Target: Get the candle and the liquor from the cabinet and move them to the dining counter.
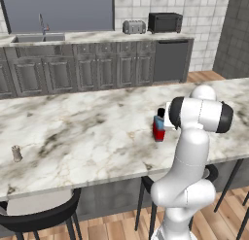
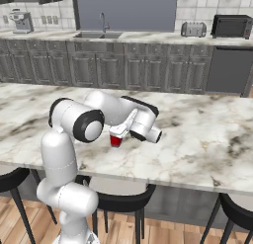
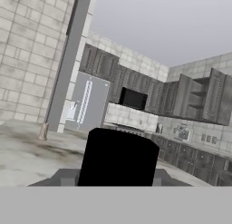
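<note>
The liquor (image 1: 158, 128) is a small bottle, blue above and red below, upright on the dining counter (image 1: 87, 132) near its front edge. My gripper (image 1: 161, 122) reaches in from the right and is shut on the bottle's upper part. From the other side only the red base of the liquor (image 2: 116, 141) shows under my gripper (image 2: 118, 133). Its black cap (image 3: 120, 157) looms large in the hand view. The candle (image 1: 17, 153) stands alone far to the left on the same counter, and the candle (image 3: 43, 131) is also small in the hand view. The cabinet (image 3: 213, 96) hangs on the far wall.
Black stools (image 1: 44, 214) (image 2: 123, 198) stand under the counter's near edge. Across the aisle the back worktop carries a sink (image 1: 36, 38), a toaster (image 1: 134, 26), a toaster oven (image 1: 165, 22) and a coffee machine (image 2: 21, 20).
</note>
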Tool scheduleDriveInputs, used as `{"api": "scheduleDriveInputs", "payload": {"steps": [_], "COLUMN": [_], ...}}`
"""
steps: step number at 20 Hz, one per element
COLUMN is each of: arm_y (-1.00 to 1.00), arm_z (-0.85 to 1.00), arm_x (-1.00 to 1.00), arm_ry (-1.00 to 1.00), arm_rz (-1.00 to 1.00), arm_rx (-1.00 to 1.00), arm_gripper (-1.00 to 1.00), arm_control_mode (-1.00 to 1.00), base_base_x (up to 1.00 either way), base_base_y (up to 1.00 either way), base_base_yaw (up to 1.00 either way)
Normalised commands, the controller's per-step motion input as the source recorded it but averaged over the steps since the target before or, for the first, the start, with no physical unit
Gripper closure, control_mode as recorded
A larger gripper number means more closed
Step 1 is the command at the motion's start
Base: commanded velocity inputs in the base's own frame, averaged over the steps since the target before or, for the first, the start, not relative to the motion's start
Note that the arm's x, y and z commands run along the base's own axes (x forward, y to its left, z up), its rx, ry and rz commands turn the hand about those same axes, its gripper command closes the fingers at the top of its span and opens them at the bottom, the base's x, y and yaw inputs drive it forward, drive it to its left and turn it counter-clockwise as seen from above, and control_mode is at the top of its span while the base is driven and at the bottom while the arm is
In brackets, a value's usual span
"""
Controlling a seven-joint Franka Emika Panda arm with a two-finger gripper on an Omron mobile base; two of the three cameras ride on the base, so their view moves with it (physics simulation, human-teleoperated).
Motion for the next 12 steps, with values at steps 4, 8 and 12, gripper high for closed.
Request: {"api": "scheduleDriveInputs", "payload": {"steps": [4,8,12], "arm_y": [0.0,0.0,0.0], "arm_z": [0.0,0.0,0.0], "arm_x": [0.0,0.0,0.0], "arm_ry": [0.0,0.0,0.0], "arm_rz": [0.0,0.0,0.0], "arm_rx": [0.0,0.0,0.0], "arm_gripper": [-1.0,-1.0,-1.0], "arm_control_mode": [-1.0,-1.0,-1.0], "base_base_x": [0.0,0.0,0.0], "base_base_y": [0.0,0.0,0.0], "base_base_yaw": [0.0,0.0,0.0]}}
